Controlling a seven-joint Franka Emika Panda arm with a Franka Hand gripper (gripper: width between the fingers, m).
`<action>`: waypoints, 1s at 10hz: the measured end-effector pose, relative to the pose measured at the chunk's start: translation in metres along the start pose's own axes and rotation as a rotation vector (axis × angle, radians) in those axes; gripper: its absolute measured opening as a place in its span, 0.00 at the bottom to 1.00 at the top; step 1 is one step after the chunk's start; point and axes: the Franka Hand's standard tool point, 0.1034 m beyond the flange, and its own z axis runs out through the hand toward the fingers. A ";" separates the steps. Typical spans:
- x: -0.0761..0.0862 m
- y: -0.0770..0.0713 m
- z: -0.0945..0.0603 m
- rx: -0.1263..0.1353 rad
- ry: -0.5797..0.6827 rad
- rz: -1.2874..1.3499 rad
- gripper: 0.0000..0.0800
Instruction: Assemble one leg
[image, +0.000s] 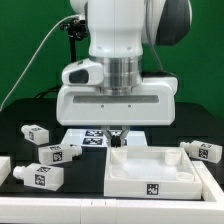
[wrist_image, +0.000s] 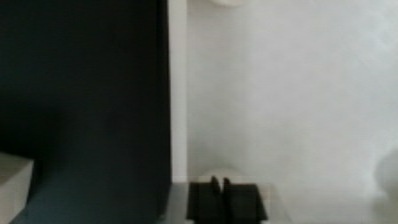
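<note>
The white arm (image: 118, 35) hung straight down from above, its wrist (image: 118, 72) vertical, the broad housing (image: 117, 103) level, and the dark jaws beneath it were closed together, pointing downward.

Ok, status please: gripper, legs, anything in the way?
Gripper shut, empty, low at tabletop edge. Legs loose: three at exterior view's left, one right. Nothing blocks them.
</note>
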 end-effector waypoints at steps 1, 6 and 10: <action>-0.001 -0.002 -0.004 0.004 -0.014 -0.002 0.00; -0.001 -0.001 -0.001 0.003 -0.015 -0.002 0.00; -0.002 0.001 0.009 -0.001 0.002 -0.006 0.00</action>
